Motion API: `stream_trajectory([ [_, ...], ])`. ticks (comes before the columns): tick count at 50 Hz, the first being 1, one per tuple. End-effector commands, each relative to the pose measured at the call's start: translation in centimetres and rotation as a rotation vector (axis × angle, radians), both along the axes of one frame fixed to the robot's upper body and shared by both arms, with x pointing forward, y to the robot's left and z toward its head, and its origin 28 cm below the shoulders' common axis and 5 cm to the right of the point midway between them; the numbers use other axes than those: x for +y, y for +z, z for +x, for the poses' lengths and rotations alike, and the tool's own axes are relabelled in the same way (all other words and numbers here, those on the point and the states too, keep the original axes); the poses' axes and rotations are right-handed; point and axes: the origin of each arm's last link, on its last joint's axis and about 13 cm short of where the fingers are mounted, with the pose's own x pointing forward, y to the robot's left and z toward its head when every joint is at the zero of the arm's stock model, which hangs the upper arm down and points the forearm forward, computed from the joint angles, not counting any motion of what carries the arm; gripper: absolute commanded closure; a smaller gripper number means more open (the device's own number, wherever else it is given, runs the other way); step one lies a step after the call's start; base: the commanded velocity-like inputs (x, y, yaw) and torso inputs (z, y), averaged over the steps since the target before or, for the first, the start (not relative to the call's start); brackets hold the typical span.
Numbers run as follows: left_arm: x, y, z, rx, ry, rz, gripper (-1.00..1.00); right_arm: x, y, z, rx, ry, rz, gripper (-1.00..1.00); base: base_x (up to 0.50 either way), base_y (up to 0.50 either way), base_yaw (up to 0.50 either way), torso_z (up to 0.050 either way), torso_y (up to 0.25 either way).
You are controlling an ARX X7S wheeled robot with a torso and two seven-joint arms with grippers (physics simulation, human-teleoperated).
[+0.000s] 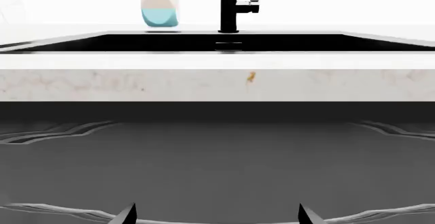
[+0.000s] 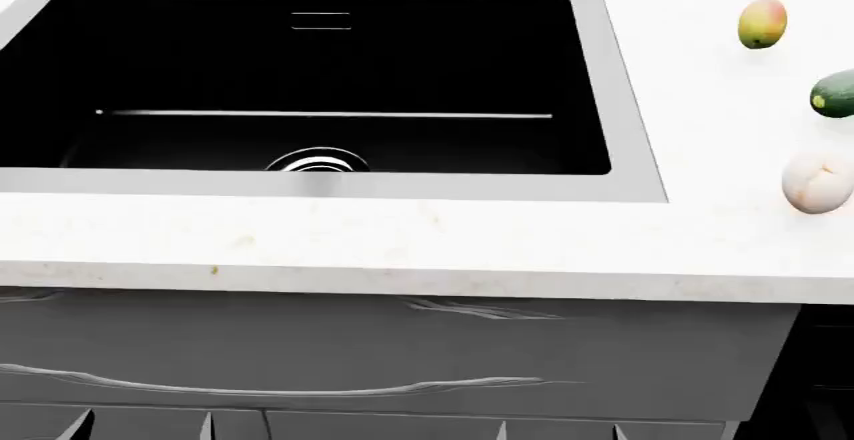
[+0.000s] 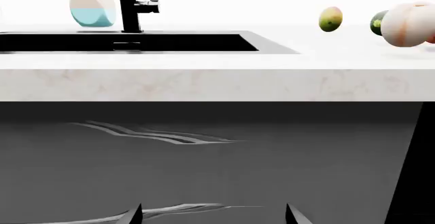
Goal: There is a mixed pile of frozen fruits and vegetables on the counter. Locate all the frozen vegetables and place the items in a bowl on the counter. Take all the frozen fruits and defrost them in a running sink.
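A yellow-green mango (image 2: pixel 762 22), a dark green vegetable (image 2: pixel 837 93) and a pale peach (image 2: pixel 817 182) lie on the white counter (image 2: pixel 400 245) to the right of the black sink (image 2: pixel 80 60). The right wrist view shows the mango (image 3: pixel 330 19), the green vegetable (image 3: pixel 377 23) and the peach (image 3: pixel 406 24) at the far right. Both grippers hang low in front of the grey cabinet, below counter height. My left gripper (image 1: pixel 217 215) is open and empty. The right gripper (image 3: pixel 214 215) is open and empty too. The bowl is out of view.
A black faucet (image 1: pixel 235 5) stands behind the sink, with a white and blue plant pot (image 1: pixel 160 7) beside it. The grey cabinet front (image 2: pixel 400 350) with curved handles runs under the counter edge. A dark gap (image 2: pixel 821 360) lies right of the cabinet.
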Motion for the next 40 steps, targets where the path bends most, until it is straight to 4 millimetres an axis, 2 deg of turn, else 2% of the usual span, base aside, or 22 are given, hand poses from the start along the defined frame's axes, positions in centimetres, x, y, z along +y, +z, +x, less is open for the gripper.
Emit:
stream_trajectory([
  [1, 0.07, -0.05, -0.11, 0.003, 0.001, -0.002, -1.00, 0.08, -0.03, -0.04, 0.009, -0.001, -0.014, -1.00, 0.00, 0.00, 0.00, 0.000, 0.000],
  [23, 0.25, -0.06, 0.04, 0.022, 0.031, -0.003, -1.00, 0.10, -0.23, -0.01, 0.046, 0.005, -0.012, -1.00, 0.00, 0.00, 0.00, 0.000, 0.000],
  [40, 0.35, -0.05, -0.15, 0.024, 0.031, -0.004, -1.00, 0.13, -0.31, -0.11, 0.053, 0.005, -0.005, -1.00, 0.04, -0.50, 0.00, 0.000, 0.000],
])
